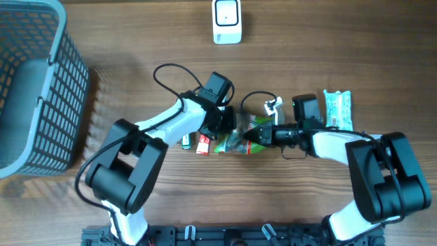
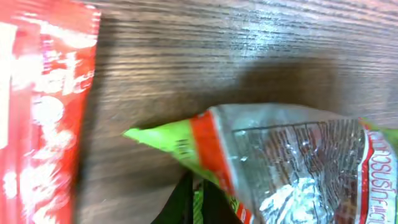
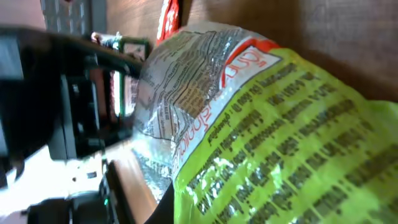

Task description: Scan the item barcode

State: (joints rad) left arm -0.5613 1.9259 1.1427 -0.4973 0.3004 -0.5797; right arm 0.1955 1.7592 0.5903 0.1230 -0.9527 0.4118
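The item is a green, red and silver snack packet [image 1: 235, 141], held just above the table's middle between both arms. My left gripper [image 1: 225, 130] is shut on its green corner; in the left wrist view the dark fingers [image 2: 183, 205] pinch that edge of the packet [image 2: 280, 162]. My right gripper [image 1: 257, 135] is shut on the opposite end, and the packet [image 3: 267, 124] fills the right wrist view, covering the right gripper [image 3: 186, 205]. A white scanner [image 1: 227, 22] stands at the far edge. I cannot make out a barcode.
A grey mesh basket [image 1: 41, 82] occupies the left side. A red packet [image 1: 203, 145] [image 2: 37, 106] and a small green item [image 1: 186, 142] lie just left of the held packet. Another green packet [image 1: 338, 109] lies at the right.
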